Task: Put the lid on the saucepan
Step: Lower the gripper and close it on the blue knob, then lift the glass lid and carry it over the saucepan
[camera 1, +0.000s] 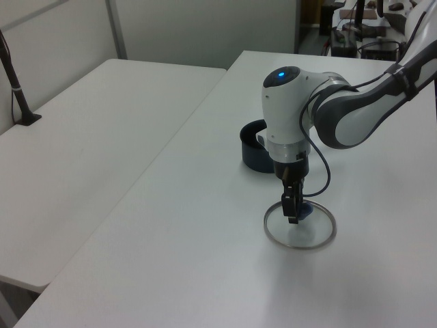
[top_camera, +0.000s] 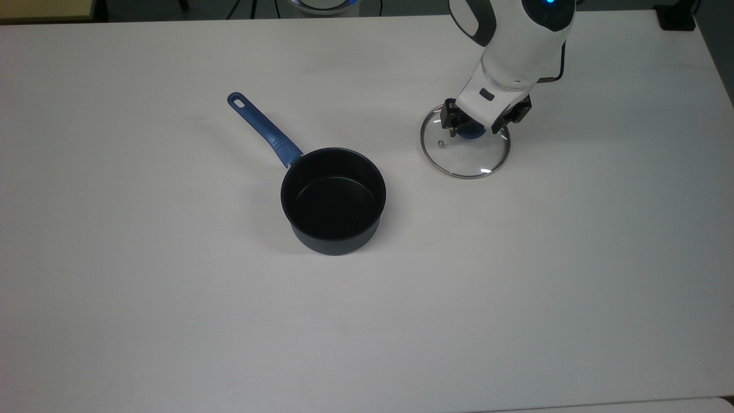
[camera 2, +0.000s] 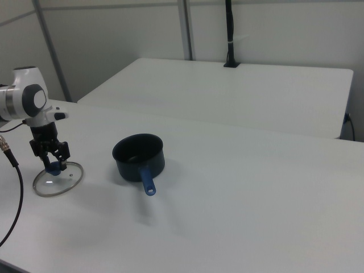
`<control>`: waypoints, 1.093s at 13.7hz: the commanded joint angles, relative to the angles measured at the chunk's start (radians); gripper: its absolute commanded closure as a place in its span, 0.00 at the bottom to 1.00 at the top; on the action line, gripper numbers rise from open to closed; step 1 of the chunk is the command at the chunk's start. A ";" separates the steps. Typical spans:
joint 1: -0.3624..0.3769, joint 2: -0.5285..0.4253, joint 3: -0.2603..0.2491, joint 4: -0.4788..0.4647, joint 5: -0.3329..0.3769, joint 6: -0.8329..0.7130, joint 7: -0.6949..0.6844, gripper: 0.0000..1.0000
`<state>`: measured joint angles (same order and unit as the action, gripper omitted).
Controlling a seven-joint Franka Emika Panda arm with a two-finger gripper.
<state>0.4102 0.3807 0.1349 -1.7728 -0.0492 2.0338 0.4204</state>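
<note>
The bench (top_camera: 172, 321) is bare and white between the lid (top_camera: 465, 150) and the pot (top_camera: 333, 201), so that way lies open. The pot stands well apart from the lid. Its walls stand up from the bench, and its long handle (top_camera: 264, 129) sticks out toward the top view's upper left, away from the lid. The pot's top is open. The arm (top_camera: 516, 46) stands right over the lid, with its jaws on each side of the blue knob (top_camera: 471, 132).
</note>
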 commanded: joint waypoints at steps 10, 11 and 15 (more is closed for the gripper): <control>-0.020 -0.085 -0.017 0.078 0.020 -0.220 -0.020 0.46; -0.033 -0.092 -0.017 0.102 0.025 -0.251 -0.029 0.46; -0.109 -0.103 -0.026 0.223 0.054 -0.339 -0.045 0.46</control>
<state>0.3419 0.2921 0.1231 -1.6258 -0.0364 1.7594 0.4060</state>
